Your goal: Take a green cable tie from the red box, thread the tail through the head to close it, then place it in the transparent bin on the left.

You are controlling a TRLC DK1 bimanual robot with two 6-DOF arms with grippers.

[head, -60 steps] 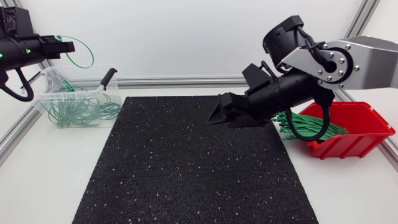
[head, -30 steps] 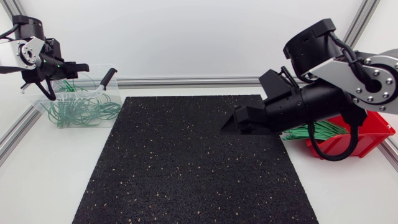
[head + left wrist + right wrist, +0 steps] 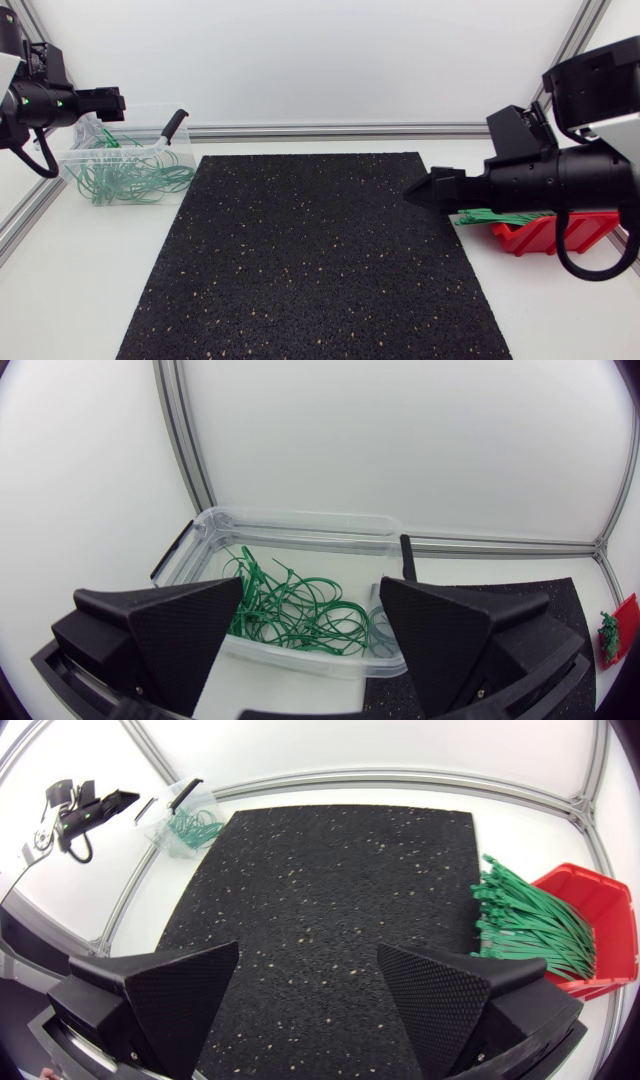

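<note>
Left tool [image 3: 312,600] spread wide, transparent bin [image 3: 300,523] just ahead

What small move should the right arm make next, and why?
Probably draw the right end effector back toward its rest place, away from the mat. Both end effectors are open and empty, the left end effector beside the transparent bin, so going back to rest seems due.
</note>
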